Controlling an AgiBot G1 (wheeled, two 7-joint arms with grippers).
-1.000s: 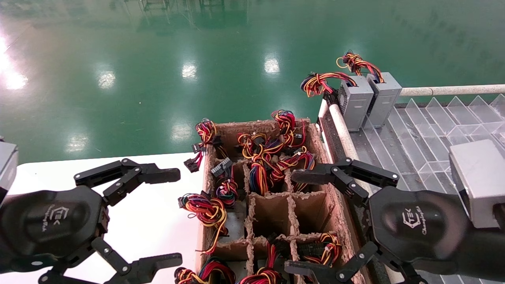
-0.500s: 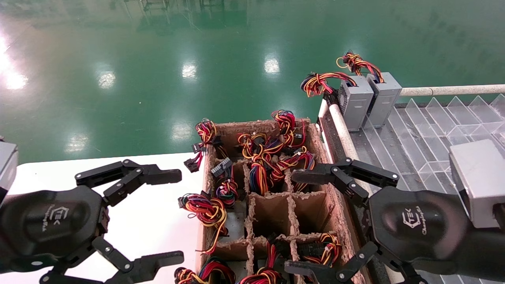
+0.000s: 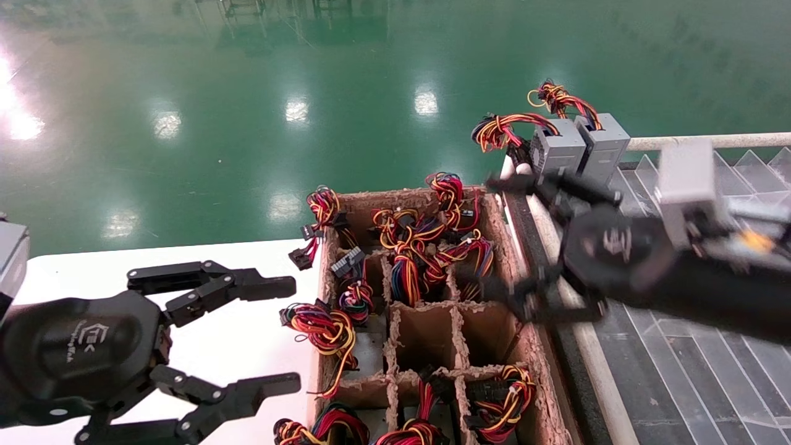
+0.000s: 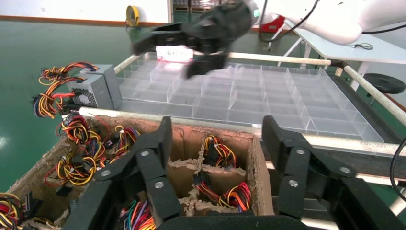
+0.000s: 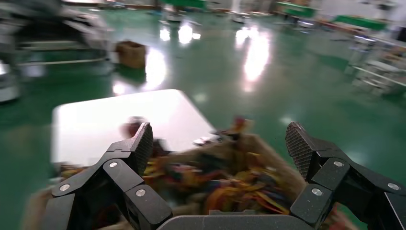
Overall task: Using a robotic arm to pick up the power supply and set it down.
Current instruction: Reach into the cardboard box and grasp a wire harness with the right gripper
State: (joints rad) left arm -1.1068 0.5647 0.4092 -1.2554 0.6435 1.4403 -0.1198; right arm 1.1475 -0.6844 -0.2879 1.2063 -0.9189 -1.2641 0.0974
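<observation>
Power supplies stand in the cells of a cardboard box (image 3: 498,217), mostly just their wire bundles showing. The power supply with the mostly dark-red bundle (image 3: 462,251) is in the far right cell, its grey body hidden. My right gripper (image 3: 497,238) hangs open and blurred over the box's right wall, right beside that bundle and holding nothing. The right wrist view shows its fingers (image 5: 138,146) spread above a blur of wires. My left gripper (image 3: 287,337) is closing over the white table (image 3: 247,259), left of the box.
Two grey boxes (image 3: 559,151) (image 3: 604,145) with orange-striped bundles stand at the far left corner of a clear divided tray (image 3: 680,371) right of the box. A white rail (image 3: 698,141) borders the tray. Green floor lies beyond.
My right gripper has swung away from the near right, farther out and to the left over the box's right wall. The left gripper has crept slightly right.
</observation>
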